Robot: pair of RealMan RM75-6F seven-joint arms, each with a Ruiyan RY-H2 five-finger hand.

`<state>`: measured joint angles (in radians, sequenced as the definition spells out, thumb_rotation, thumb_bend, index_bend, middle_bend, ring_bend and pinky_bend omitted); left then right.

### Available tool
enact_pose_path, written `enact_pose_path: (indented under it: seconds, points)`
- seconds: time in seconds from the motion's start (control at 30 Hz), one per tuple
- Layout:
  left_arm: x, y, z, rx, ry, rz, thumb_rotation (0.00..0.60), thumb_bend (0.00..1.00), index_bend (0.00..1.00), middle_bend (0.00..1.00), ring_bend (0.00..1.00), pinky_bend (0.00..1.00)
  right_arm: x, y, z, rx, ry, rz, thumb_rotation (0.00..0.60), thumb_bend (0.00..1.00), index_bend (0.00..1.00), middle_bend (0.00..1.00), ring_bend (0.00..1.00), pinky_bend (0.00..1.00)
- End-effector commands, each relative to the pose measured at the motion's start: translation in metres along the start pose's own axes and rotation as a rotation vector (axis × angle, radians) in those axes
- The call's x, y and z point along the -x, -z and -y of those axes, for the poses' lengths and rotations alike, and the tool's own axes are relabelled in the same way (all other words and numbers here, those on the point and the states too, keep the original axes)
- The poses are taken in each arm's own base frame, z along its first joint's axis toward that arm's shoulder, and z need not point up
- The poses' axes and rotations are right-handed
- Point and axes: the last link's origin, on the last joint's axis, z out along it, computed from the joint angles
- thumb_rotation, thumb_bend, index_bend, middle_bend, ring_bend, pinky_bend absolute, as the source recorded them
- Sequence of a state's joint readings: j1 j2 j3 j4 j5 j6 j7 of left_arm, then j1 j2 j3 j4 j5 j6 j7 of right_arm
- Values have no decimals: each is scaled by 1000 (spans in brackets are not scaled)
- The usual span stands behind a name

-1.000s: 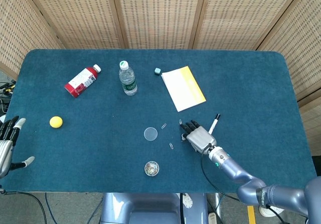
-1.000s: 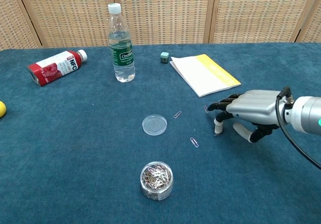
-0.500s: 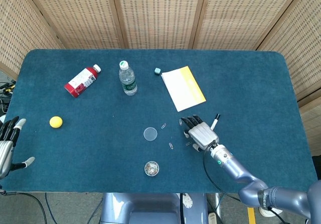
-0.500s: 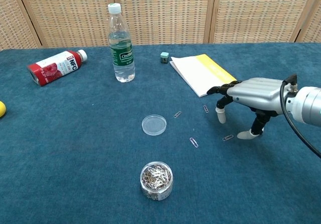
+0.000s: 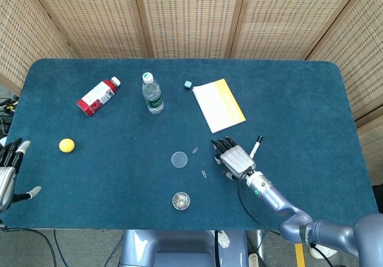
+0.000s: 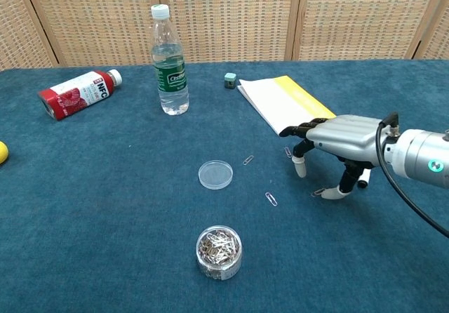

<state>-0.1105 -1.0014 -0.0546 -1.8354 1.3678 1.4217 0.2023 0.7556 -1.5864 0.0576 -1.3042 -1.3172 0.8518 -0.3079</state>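
Paper clip (image 6: pixel 319 192) lies under the right robot hand (image 6: pixel 335 142) – fingers spread, empty – now shifted left

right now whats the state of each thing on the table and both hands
right hand: fingers apart, fingertips on the table among loose paper clips, holding nothing
left hand: open, at the table edge
water bottle: upright, capped
red bottle: lying on its side
paper clip jar: lid off, full
lid: lying flat beside it
booklet: closed

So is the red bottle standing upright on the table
No, the red bottle lies on its side on the blue table, while the clear water bottle beside it stands upright.
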Motion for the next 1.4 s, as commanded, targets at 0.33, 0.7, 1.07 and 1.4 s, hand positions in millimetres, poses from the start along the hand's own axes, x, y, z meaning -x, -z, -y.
enact_pose_path:
  seconds: [0.33,0.7,1.07,1.4]
  points:
    - [0,0,0,-1,2,0,600,0,0,0,0,0,2,0,0,8,5,-1,600,230,499,0,0,5]
    - [-1,0,1,-1,3,-1,600,0,0,0,0,0,3,-3,0,22,1,24,600,285,513,0,0,7]
    - [0,0,0,0,0,2,600,0,0,0,0,0,8,-3,1,26,10,47,600,307,514,0,0,7]
    - [0,0,0,-2,0,3,600,0,0,0,0,0,13,-4,0,32,7,55,600,307,513,0,0,12]
